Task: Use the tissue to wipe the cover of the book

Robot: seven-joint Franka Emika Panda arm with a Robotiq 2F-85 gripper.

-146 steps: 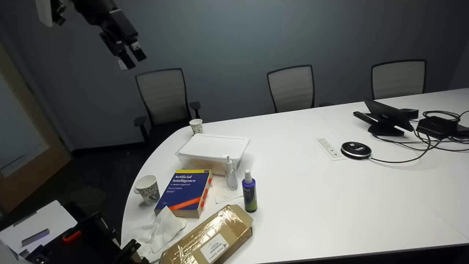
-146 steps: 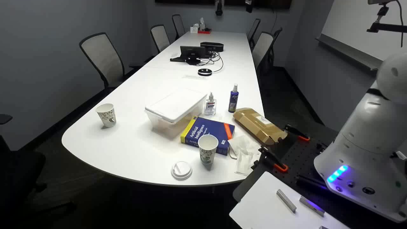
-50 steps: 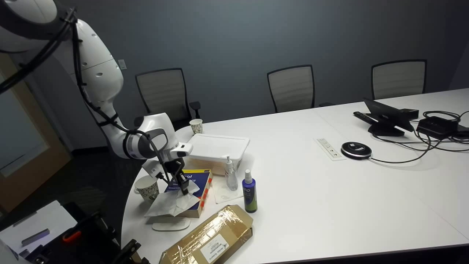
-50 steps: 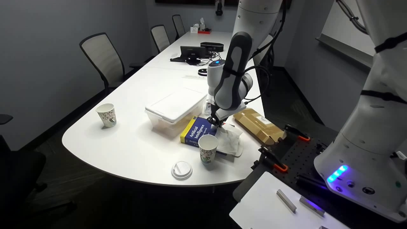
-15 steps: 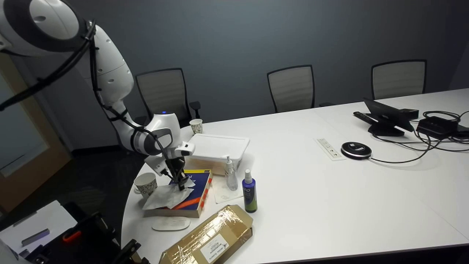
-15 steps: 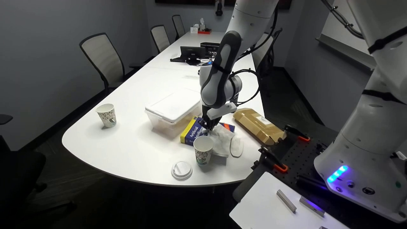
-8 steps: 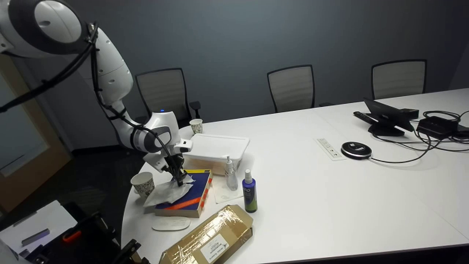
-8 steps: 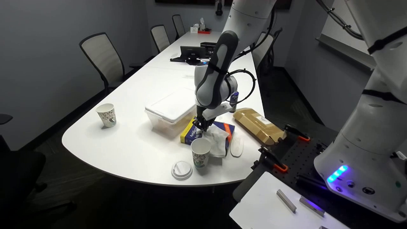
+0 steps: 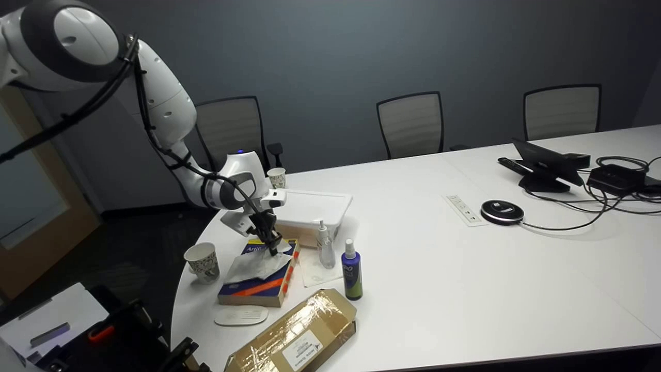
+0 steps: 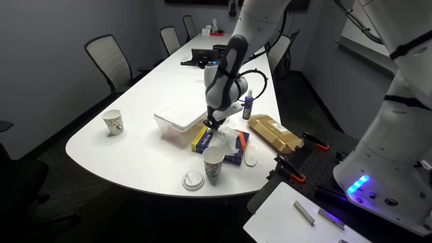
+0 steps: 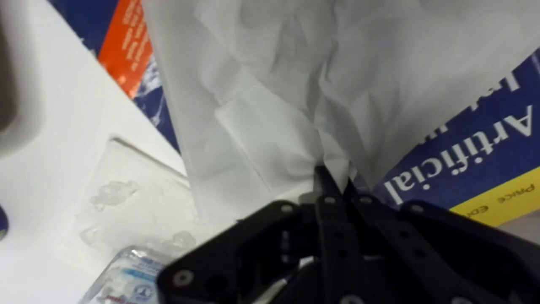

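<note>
The book (image 9: pixel 235 290) lies flat on the table, its dark blue cover up, with a yellow band along one end and an orange strip. Spread over the middle of that cover is the white tissue (image 10: pixel 226 139), creased and hiding most of the title. My gripper (image 11: pixel 335 179) is shut on a pinched fold of the tissue, low over the cover near the yellow end. In the wrist view the letters "Artificial" on the book (image 11: pixel 460 164) show beside the tissue (image 11: pixel 270 84). Both exterior views show the gripper (image 9: pixel 273 250) pointing down onto the book.
A paper cup (image 10: pixel 213 163) stands close by the book, a lid (image 10: pixel 192 180) near it. Around the book are a lidded clear box (image 10: pixel 182 113), a sanitizer bottle (image 9: pixel 326 248) on a napkin (image 11: pixel 126 207), a spray bottle (image 9: pixel 352 271), a tan packet (image 9: pixel 299 330) and a white oval piece (image 9: pixel 241 315).
Earlier the tissue lay beside the book and my gripper was open high above. Over the last second the gripper has dragged the tissue across the cover; the nearby cup has shifted slightly away from the book.
</note>
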